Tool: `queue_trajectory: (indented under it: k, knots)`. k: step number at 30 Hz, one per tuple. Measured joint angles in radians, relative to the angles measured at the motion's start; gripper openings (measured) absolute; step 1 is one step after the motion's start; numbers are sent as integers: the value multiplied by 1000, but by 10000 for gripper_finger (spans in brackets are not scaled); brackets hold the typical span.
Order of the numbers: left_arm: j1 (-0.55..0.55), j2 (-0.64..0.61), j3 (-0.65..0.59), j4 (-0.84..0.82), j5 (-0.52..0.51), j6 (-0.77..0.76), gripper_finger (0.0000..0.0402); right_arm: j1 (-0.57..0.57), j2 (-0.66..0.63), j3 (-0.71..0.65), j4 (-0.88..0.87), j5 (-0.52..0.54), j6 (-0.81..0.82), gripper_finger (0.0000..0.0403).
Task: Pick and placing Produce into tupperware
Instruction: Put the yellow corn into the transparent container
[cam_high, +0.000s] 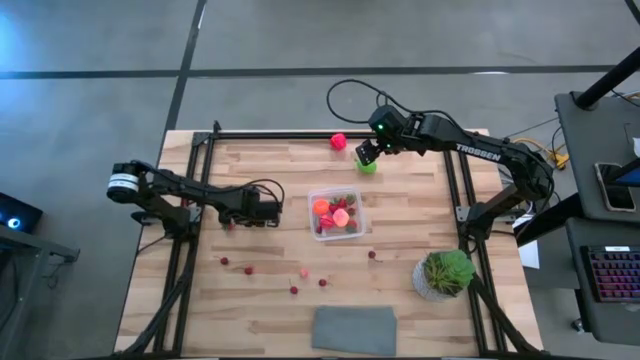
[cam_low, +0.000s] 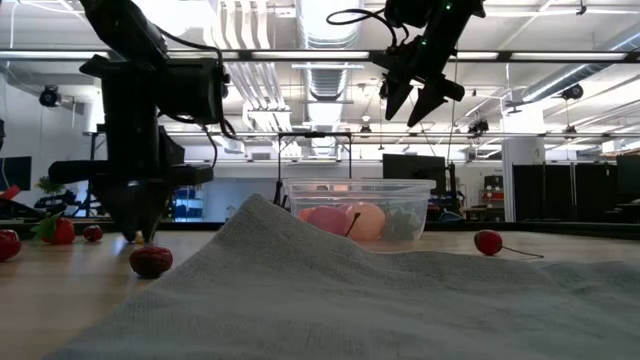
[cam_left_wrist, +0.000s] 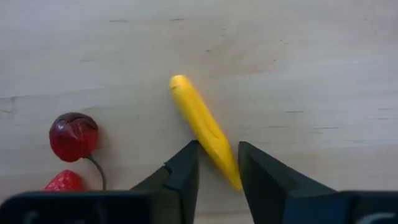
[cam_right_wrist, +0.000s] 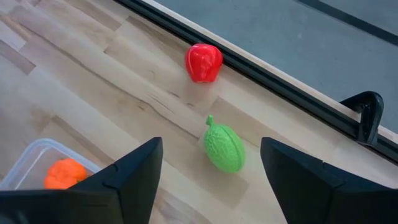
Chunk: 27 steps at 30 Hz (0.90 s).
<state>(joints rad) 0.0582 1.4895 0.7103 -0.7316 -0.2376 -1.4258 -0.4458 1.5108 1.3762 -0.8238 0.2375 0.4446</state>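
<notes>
A yellow, long toy piece (cam_left_wrist: 199, 118) lies on the wooden table, and my left gripper (cam_left_wrist: 217, 155) stands over it, pointing down and closing on its near end. Beside it lie a dark red cherry (cam_left_wrist: 73, 135) and a red strawberry (cam_left_wrist: 62, 182). The clear tupperware (cam_high: 338, 212) sits mid-table with orange, pink, red and green pieces inside. My right gripper (cam_right_wrist: 211, 168) hangs open, high above a green piece (cam_right_wrist: 224, 149) and a red piece (cam_right_wrist: 203, 62) near the table's far edge. My left gripper is closing its two fingers around the yellow piece's near end (cam_left_wrist: 225, 163), coming from above and pointing down. The piece lies slantwise between the fingers, its length on the table and its far end (cam_left_wrist: 179, 84) sticking out ahead.
Several small cherries (cam_high: 248, 270) lie scattered over the near half of the table. A potted green plant (cam_high: 445, 272) stands near the right edge. A grey cloth (cam_high: 355, 330) lies at the front edge and fills the low view's foreground. A black frame rail (cam_right_wrist: 280, 87) borders the far edge.
</notes>
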Motion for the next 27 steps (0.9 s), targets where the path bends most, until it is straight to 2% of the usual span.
queue_trajectory:
  k: [10,15,18,22,27]
  knots:
    - [0,0,-1,17,-14,78,32,0,0,0,0,0,0,258]
    - [1,-3,-1,25,-11,115,21,0,0,0,0,0,0,258]
    - [1,-6,13,38,-18,187,21,0,0,0,0,0,0,258]
    - [2,-21,61,118,-68,360,21,0,0,0,0,-1,0,258]
    - [8,-24,126,376,-75,774,21,0,0,0,-1,-5,0,258]
